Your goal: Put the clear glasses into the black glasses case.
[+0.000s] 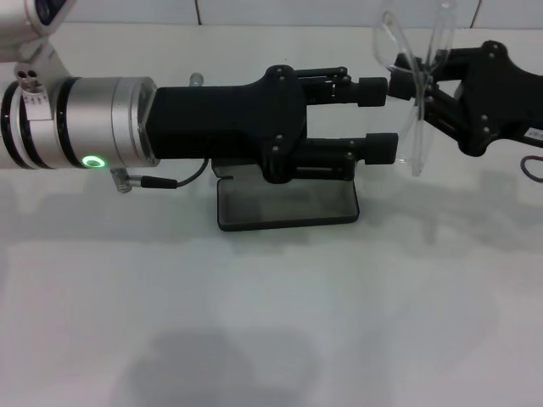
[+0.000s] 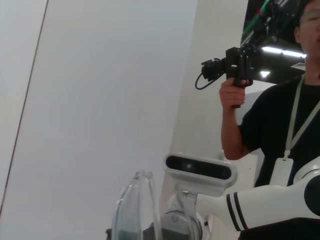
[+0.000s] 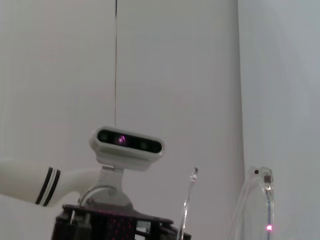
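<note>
1. Right gripper (image 1: 416,89) is closed on the clear glasses (image 1: 420,102), held aloft.
2. Left gripper (image 1: 379,119) faces it, fingers spread, holding nothing, tips just beside the lens.
3. Black glasses case (image 1: 287,203) lies open below the left gripper, unfilled.
4. Judgement: handover pending; placement remains.

The clear glasses (image 1: 417,93) look like glossy transparent plastic, smooth, with bright glints along the lens edge and thin clear arms. The black glasses case (image 1: 287,203) shows a dull, dark grey lining, matt and soft-looking, inside a smooth black rim. The left gripper (image 1: 380,119) is matt black plastic, its wrist a brushed silvery metal sleeve. The right gripper (image 1: 422,85) is the same matt black plastic. The table (image 1: 271,322) is smooth, matt white
</note>
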Controlling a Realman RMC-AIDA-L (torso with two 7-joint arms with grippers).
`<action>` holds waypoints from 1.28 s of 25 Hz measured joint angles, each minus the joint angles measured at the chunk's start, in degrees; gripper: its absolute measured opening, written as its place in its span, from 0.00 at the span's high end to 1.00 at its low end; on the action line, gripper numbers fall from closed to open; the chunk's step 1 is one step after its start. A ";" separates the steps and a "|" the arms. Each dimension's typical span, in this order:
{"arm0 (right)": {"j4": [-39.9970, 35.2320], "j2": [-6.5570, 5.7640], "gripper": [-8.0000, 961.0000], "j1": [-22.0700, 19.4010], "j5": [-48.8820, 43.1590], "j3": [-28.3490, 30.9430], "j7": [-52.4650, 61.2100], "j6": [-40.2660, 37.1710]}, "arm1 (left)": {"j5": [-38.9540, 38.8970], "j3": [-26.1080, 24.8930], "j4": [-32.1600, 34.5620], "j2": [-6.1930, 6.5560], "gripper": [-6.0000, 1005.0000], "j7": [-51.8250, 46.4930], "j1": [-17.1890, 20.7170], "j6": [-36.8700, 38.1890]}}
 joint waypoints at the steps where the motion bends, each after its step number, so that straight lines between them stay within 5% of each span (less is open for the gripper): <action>1: 0.08 0.07 0.82 0.17 -0.01 -0.47 -0.19 0.49 | 0.02 0.02 -0.01 0.00 0.30 -0.02 -0.10 0.01; 32: 0.13 0.11 0.82 0.53 6.00 -4.54 -3.26 2.87 | 0.77 -0.11 0.16 0.17 0.30 -0.30 -0.81 0.32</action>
